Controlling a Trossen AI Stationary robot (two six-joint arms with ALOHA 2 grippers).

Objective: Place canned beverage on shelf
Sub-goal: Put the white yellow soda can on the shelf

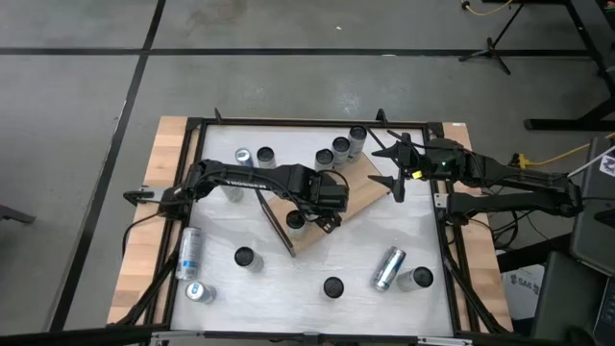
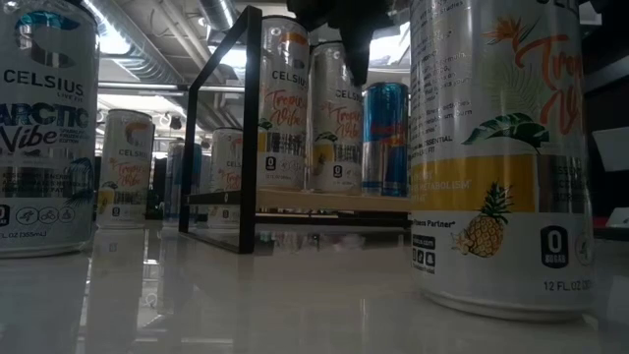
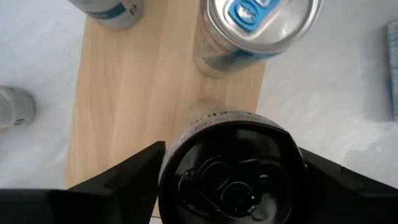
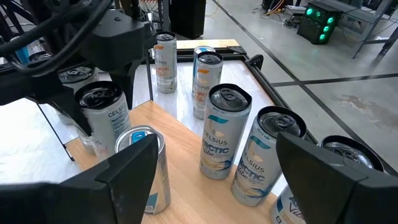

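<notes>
The shelf (image 1: 336, 204) is a light-brown board lying askew mid-table, with a thin dark panel (image 1: 275, 219) at its near-left end. A black-topped Celsius can (image 4: 102, 115) stands upright on the board (image 3: 137, 106). My left gripper (image 3: 231, 149) comes down over it, shut on its sides, and shows in the high view (image 1: 309, 217) above the shelf's near-left part. A silver can with a blue tab (image 3: 261, 25) stands on the board just beyond. My right gripper (image 4: 216, 143) hangs open and holds nothing at the shelf's far right (image 1: 399, 180). My left gripper has the black-topped can pinched between its two fingers (image 3: 134, 171), one on each side of the wall just under the top rim (image 3: 186, 127). The fingers come from above, pointing steeply down. The can is upright; its base seems to rest on the board (image 4: 93, 149).
Several upright cans (image 1: 341, 147) line the table's far edge, and three (image 4: 224, 134) stand close before my right gripper. More cans stand (image 1: 244, 257) or lie (image 1: 388, 268) (image 1: 189, 252) on the white near half. A black frame (image 1: 288, 123) rims the table.
</notes>
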